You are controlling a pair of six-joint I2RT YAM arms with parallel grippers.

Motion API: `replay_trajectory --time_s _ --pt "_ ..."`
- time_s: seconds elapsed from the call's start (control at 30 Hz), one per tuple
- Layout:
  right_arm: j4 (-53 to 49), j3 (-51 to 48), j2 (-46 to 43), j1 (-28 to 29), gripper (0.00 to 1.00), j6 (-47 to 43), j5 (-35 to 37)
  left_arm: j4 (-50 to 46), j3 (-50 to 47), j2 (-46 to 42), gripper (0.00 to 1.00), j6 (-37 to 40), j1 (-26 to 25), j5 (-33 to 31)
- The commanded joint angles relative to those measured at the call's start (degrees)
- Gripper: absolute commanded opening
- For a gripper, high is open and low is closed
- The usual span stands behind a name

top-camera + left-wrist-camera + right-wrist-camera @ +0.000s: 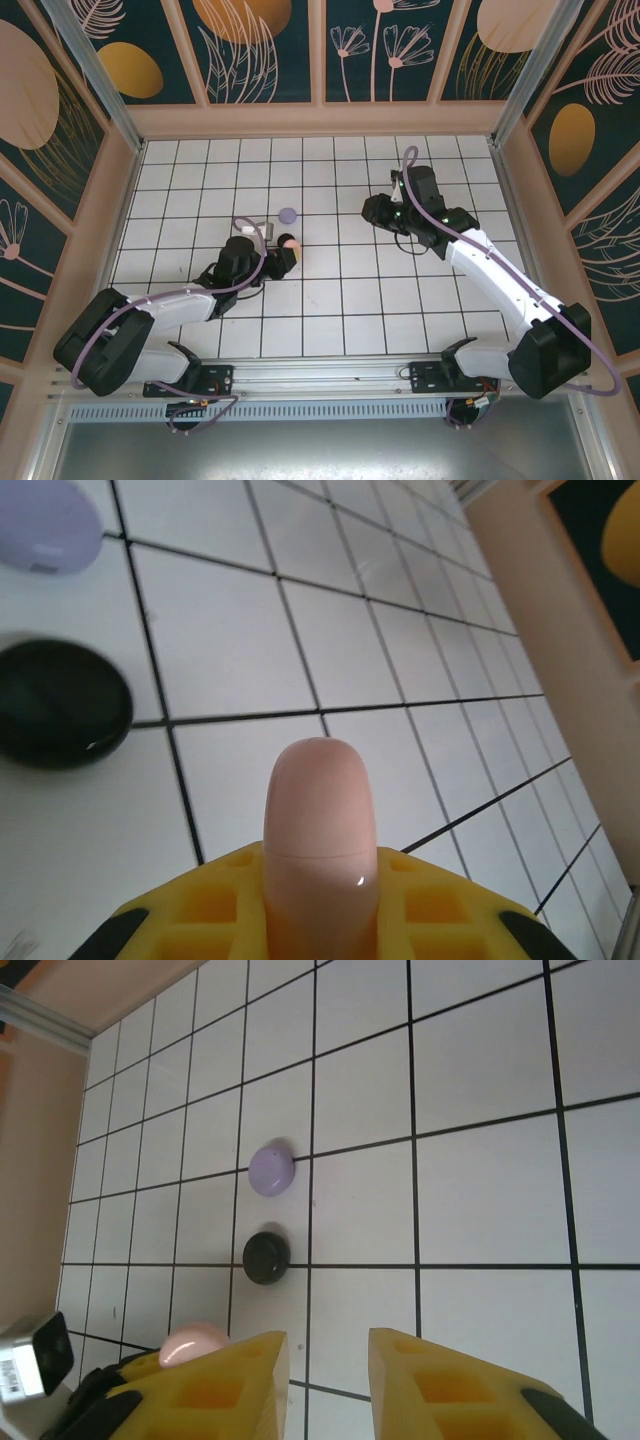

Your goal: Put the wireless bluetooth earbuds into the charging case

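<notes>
1. So, nearest the arm bases: the left gripper (283,258) has its yellow fingers (215,905) pinching the pink charging case (320,825). The case's rounded end sticks out ahead of the fingers, and its lid seam looks closed.
2. The pink case is held clear above the white tiled table (340,300).
3. Just beyond it, the black case (60,705) lies flat on the table, lid closed.
4. Next out, the lilac case (288,215) is on the table near the black one, not touching it, also closed.
5. Off to the right, the right gripper (327,1345) hangs over bare tiles, well apart from the cases, fingers spread and holding nothing.
</notes>
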Motion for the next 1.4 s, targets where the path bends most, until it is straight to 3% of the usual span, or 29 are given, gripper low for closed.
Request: replay_trajectory --time_s 0.0,0.2,0.37,0.77,0.93,1.1,1.17,1.27,1.33,1.37 --pt "2.8 -1.0 -0.6 0.3 0.29 0.2 0.8 -2.2 -1.0 2.0 0.00 -2.3 0.1 -0.4" --pt "2.6 -0.7 -0.1 0.3 0.32 -0.5 0.7 -1.3 1.2 10.8 0.00 -0.6 0.1 0.5" --pt "1.6 -0.4 -0.4 0.3 0.33 -1.5 1.5 -3.9 2.8 12.4 0.02 1.2 0.3 -2.4" --pt "0.8 -0.2 -1.8 0.0 0.47 -2.0 2.5 -13.2 5.7 12.4 0.43 4.6 2.3 -4.7" --pt "0.2 0.2 -2.5 -0.2 0.52 -2.3 2.9 -16.7 6.0 8.9 0.53 5.7 3.9 -6.1" --pt "-0.6 0.5 -3.3 -0.5 0.64 -2.6 3.4 -22.1 6.4 3.0 0.60 7.3 6.4 -8.1" --pt "-0.7 0.5 -3.8 -0.6 0.67 -2.9 3.6 -24.4 6.7 -0.4 0.71 8.2 7.4 -8.8" --pt "-0.7 0.2 -4.9 -0.8 0.73 -3.7 4.4 -28.3 8.2 -6.1 0.72 10.1 8.6 -10.0" --pt "-0.4 -0.4 -5.7 -1.1 0.80 -4.6 5.3 -31.0 10.0 -10.1 0.81 12.0 8.7 -12.5" --pt "-0.3 -0.6 -6.1 -1.2 0.89 -4.9 6.2 -31.9 10.8 -11.7 0.94 12.8 8.8 -13.6"
